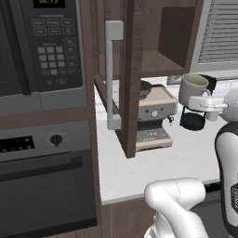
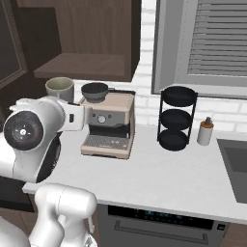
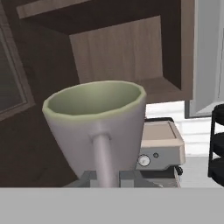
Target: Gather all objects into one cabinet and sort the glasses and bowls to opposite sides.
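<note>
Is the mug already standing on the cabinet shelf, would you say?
No, the mug is held in the air below and in front of the cabinet shelf.

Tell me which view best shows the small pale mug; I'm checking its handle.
The hand view: the small pale mug is close, handle facing the camera. Both base views show it smaller, held up beside the coffee machine, handle mostly hidden.

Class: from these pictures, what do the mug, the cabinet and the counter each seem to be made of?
Mug: likely glazed ceramic; smooth off-white outside, pale green inside.
Cabinet: dark wood or wood veneer, matte; grain lines show on its back panel.
Counter: pale, smooth and uniform, perhaps stone or laminate; the look leaves it open.
</note>
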Robot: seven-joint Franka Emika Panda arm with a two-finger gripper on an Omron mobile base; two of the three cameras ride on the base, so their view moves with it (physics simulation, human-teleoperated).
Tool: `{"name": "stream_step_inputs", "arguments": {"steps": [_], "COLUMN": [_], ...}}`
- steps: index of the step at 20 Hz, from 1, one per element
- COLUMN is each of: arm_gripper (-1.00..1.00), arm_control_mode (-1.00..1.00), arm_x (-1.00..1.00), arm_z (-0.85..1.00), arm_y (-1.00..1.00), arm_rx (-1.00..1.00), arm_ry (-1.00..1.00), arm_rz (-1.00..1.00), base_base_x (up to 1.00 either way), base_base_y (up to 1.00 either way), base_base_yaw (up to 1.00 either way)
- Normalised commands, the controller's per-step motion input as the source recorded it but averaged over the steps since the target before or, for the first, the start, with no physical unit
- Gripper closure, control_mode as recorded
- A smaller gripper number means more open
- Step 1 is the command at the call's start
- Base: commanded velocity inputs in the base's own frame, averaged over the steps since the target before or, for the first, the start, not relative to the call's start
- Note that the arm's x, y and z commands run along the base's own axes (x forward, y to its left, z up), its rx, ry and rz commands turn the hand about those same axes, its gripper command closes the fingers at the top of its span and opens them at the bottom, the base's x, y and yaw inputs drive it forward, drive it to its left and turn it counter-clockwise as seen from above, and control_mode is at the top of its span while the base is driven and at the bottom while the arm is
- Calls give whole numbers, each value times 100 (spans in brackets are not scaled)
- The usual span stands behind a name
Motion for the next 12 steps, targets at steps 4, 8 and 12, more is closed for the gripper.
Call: {"name": "stream_step_inputs", "arguments": {"steps": [4, 8, 12], "arm_gripper": [100, 100, 100], "arm_control_mode": [-100, -100, -100], "arm_x": [-59, -5, 0], "arm_z": [0, 0, 0], "arm_y": [0, 6, 20], "arm_rx": [0, -3, -6], "arm_ry": [14, 1, 0], "arm_rz": [-4, -1, 0], "base_base_x": [0, 0, 0], "base_base_y": [0, 0, 0], "base_base_yaw": [0, 0, 0]}}
